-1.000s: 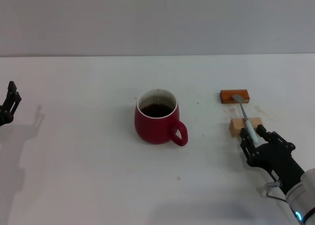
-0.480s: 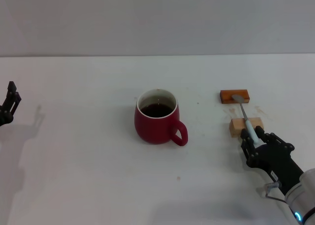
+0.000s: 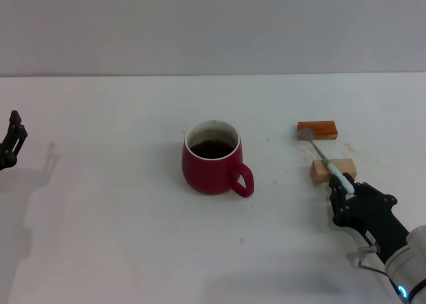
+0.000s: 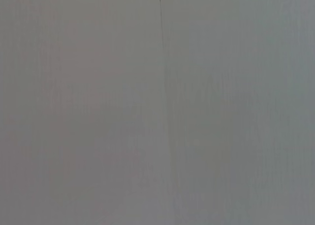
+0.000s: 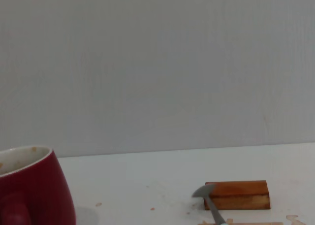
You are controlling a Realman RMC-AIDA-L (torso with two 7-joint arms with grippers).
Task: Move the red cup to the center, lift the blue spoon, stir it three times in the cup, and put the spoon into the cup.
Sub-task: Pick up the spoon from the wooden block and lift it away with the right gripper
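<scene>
The red cup (image 3: 212,159) stands at the table's middle with dark liquid inside and its handle toward my right front. It also shows in the right wrist view (image 5: 29,188). The blue spoon (image 3: 324,157) slants from its grey bowl, at the left end of the orange-brown block (image 3: 317,129), back over the tan wooden block (image 3: 332,171). My right gripper (image 3: 341,191) is closing on the spoon's pale-blue handle end. The spoon's bowl (image 5: 205,191) shows in the right wrist view in front of the orange-brown block (image 5: 238,194). My left gripper (image 3: 11,143) is open and parked at the far left.
The white table (image 3: 120,211) runs back to a grey wall. Small brown stains lie on the table near the two blocks. The left wrist view shows only a plain grey surface.
My right gripper is still closing on the spoon's handle. The spoon's bowl has swung slightly left to the left end of the orange-brown block. The cup and left arm have not moved.
</scene>
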